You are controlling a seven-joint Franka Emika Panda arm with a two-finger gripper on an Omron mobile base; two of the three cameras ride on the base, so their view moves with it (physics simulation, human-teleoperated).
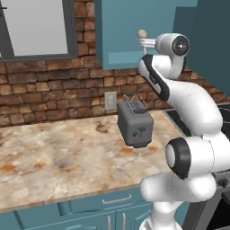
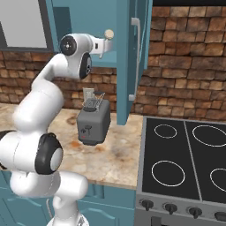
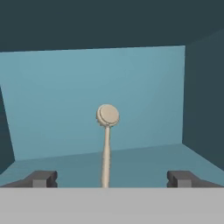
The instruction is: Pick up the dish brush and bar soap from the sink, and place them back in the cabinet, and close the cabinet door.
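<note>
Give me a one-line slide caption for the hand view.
Open gripper inside the teal cabinet, dish brush standing between its spread fingertips.

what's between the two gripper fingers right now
In the hand view, the dish brush stands upright between the wide-open fingers, touching neither, inside the cabinet.

toaster point(image 1: 134, 122) on counter point(image 1: 58, 157) | stove point(image 2: 185, 163) right | brick wall point(image 1: 49, 90) behind
</note>
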